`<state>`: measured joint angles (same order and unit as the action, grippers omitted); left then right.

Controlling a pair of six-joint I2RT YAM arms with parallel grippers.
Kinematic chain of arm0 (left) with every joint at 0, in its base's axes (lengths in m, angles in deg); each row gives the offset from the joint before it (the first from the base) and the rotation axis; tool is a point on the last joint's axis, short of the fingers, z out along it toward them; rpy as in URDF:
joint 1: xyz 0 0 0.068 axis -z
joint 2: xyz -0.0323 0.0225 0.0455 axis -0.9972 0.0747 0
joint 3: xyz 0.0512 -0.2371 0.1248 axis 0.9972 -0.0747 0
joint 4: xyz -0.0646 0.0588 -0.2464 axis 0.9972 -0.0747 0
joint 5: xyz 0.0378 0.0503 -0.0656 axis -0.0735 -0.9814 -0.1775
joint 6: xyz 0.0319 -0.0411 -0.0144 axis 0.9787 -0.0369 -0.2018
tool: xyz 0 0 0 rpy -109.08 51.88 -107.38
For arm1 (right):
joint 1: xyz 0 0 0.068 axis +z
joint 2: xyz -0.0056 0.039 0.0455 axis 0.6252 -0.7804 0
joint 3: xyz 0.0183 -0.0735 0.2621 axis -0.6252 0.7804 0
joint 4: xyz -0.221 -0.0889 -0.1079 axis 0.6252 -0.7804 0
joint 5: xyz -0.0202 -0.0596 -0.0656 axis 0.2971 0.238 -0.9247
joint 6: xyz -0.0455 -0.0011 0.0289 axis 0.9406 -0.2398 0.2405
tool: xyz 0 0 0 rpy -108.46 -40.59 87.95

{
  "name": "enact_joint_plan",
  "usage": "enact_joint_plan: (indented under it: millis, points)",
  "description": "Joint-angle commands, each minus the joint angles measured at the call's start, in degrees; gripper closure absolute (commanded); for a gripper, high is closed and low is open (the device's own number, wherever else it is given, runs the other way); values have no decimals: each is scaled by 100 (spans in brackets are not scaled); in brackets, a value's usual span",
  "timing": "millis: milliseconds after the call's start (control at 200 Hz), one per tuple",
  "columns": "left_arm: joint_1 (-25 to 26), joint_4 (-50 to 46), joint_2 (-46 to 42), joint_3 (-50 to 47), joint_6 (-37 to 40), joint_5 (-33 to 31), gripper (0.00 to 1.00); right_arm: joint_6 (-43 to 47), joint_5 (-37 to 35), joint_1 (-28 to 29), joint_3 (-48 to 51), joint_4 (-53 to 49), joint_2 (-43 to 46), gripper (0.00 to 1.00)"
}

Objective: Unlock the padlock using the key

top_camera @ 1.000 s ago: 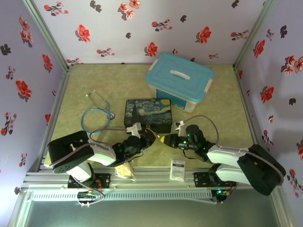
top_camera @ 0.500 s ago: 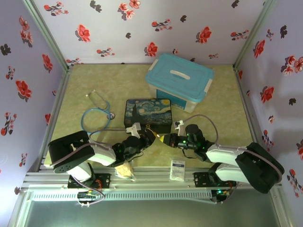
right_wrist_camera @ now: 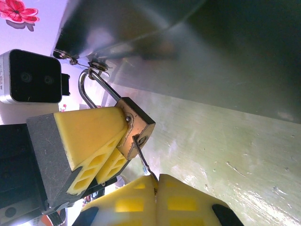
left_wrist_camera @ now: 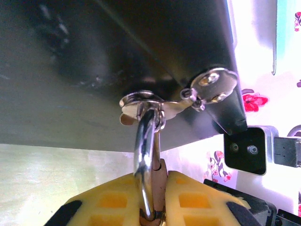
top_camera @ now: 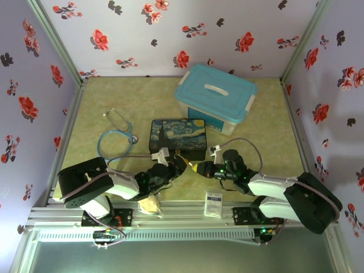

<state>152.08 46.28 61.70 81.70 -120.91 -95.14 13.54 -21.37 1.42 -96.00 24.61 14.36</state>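
The brass padlock [right_wrist_camera: 136, 127] hangs by its silver shackle [left_wrist_camera: 146, 160] from the clasp [left_wrist_camera: 150, 101] on the front of the painted box [top_camera: 178, 136]. My left gripper [left_wrist_camera: 162, 176] is shut on the padlock body, its yellow pads [right_wrist_camera: 89, 136] on both sides. The thin grey key [right_wrist_camera: 142, 157] is pinched in my right gripper [right_wrist_camera: 156, 178], which is shut on it just below the padlock. The key's tip rests at the keyhole on the padlock's bottom face. In the top view the two grippers [top_camera: 181, 164] [top_camera: 196, 168] meet in front of the box.
A teal lidded bin [top_camera: 216, 96] stands behind the painted box. A blue stethoscope [top_camera: 116, 133] lies to the left. A small white packet [top_camera: 214, 203] and a yellowish item [top_camera: 149, 205] sit at the near edge. Floral walls close in the sides.
The right gripper has shifted by a hair near the padlock; the left arm and the box have stayed still.
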Motion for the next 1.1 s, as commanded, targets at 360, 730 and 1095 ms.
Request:
enact_joint_plan:
  millis: [360,730,1095]
  points:
    - [-1,301,-289,150,183,-235,100,136,122,-30,70,66,-27,100]
    - [-11,386,-248,154,88,-197,100,161,103,-30,137,109,74,100]
    - [-3,475,2,272,29,-60,100,100,158,-33,66,400,32,100]
